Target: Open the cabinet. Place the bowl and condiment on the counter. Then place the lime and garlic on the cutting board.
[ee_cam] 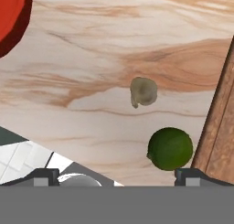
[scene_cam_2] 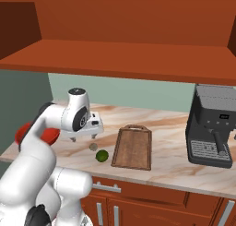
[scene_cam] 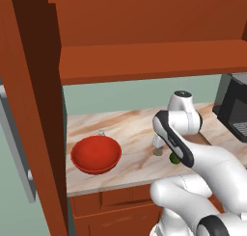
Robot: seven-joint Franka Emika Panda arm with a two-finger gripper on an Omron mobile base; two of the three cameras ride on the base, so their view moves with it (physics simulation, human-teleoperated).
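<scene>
The garlic (ee_cam: 143, 91) and the lime (ee_cam: 170, 148) sit on the surface (scene_cam_2: 170, 133), close together, just left of the cutting board (scene_cam_2: 133, 148). The gripper (scene_cam_2: 82, 138) hangs over them, wide open, holding nothing. The red bowl (scene_cam: 96, 154) rests farther left. A black coffee machine (scene_cam_2: 212, 126) stands far right. In the left base view the arm covers most of the cutting board, and the condiment (scene_cam: 101, 133) peeks out behind the bowl.

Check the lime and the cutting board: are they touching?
Apart. In the right base view a strip of bare counter shows between the lime and the cutting board.
</scene>
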